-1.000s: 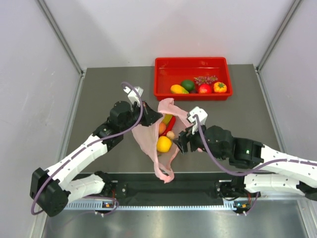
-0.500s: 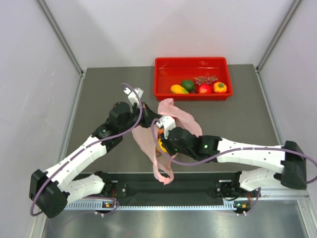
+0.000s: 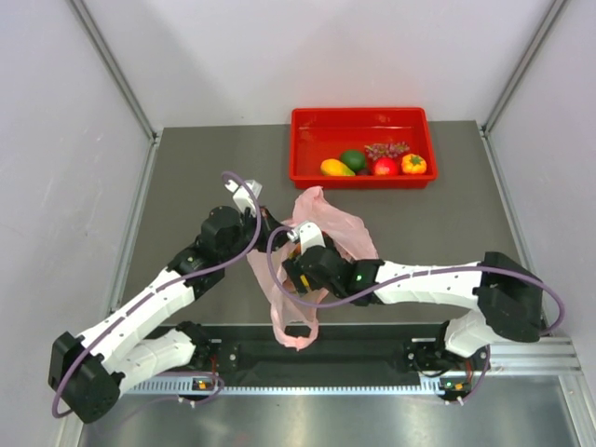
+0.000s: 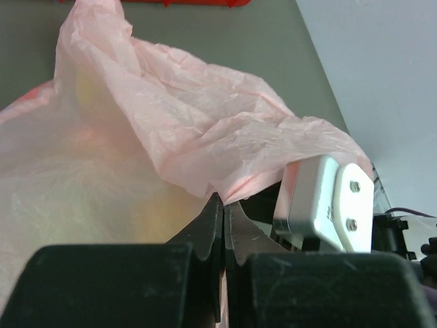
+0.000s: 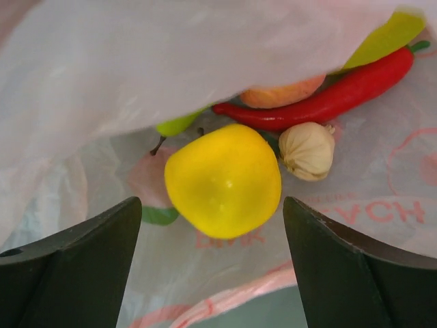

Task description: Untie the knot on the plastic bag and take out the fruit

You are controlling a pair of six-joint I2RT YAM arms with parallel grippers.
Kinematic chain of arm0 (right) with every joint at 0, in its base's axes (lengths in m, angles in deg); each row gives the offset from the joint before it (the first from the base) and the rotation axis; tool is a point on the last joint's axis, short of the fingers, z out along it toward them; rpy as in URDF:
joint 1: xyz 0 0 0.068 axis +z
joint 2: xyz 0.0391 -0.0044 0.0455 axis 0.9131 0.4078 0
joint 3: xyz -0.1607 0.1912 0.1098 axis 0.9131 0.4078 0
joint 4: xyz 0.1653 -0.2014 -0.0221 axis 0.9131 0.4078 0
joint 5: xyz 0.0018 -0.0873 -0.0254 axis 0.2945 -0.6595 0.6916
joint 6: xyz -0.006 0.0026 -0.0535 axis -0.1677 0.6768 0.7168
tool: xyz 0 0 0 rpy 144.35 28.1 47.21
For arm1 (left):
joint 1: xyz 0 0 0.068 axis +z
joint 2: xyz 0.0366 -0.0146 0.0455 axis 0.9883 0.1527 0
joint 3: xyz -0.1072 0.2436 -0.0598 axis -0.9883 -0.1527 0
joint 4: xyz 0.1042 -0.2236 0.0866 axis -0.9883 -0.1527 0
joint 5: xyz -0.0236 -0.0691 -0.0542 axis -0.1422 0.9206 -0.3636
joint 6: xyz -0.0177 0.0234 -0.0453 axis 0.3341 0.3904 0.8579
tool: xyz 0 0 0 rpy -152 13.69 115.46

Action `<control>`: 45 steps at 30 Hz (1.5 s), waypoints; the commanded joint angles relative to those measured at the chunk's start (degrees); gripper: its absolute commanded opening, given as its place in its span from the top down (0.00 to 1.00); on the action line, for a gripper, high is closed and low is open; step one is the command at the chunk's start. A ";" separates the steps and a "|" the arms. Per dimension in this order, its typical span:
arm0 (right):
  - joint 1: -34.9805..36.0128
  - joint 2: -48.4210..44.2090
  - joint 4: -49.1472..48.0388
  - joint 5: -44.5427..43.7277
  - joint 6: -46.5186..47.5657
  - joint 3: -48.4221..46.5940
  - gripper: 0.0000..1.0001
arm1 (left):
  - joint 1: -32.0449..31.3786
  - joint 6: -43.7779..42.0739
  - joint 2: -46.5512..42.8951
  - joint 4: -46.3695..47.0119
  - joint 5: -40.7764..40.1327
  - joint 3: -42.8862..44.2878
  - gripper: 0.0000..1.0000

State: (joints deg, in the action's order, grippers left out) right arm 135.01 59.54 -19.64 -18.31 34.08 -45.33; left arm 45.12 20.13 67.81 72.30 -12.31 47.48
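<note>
My left hand [image 4: 224, 212] pinches the plastic bag [image 4: 205, 130] open, and my right hand [image 5: 209, 205], spread wide at its mouth, has the round yellow fruit [image 5: 222, 179] straight ahead, very close.

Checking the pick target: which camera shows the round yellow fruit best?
Right wrist: the yellow fruit lies clear between its open fingers. Top view: the right arm covers it; left wrist shows only a yellowish blur through the plastic bag.
</note>
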 commanded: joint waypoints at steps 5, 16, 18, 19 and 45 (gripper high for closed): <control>-1.93 4.47 -9.47 -0.48 0.95 1.80 0.10 | -0.20 0.56 -3.38 0.33 -1.58 -3.79 1.00; -5.09 10.54 -12.21 5.50 1.75 0.84 0.12 | -0.20 1.09 -4.97 0.59 -2.46 -5.82 1.00; -5.27 10.98 -12.12 5.94 1.66 1.01 0.13 | -0.20 1.26 -4.89 1.03 -2.28 -6.08 1.00; -5.44 11.07 -12.03 6.20 1.66 1.10 0.20 | -0.12 1.44 -4.97 1.29 -2.28 -6.25 1.00; -9.39 -32.18 19.17 47.02 17.13 -12.95 1.00 | -0.20 1.35 1.00 5.51 -2.55 -3.27 1.00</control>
State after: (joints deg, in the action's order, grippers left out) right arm 128.98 27.30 -3.57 31.63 46.50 -53.18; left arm 45.12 21.44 68.31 73.54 -15.06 41.69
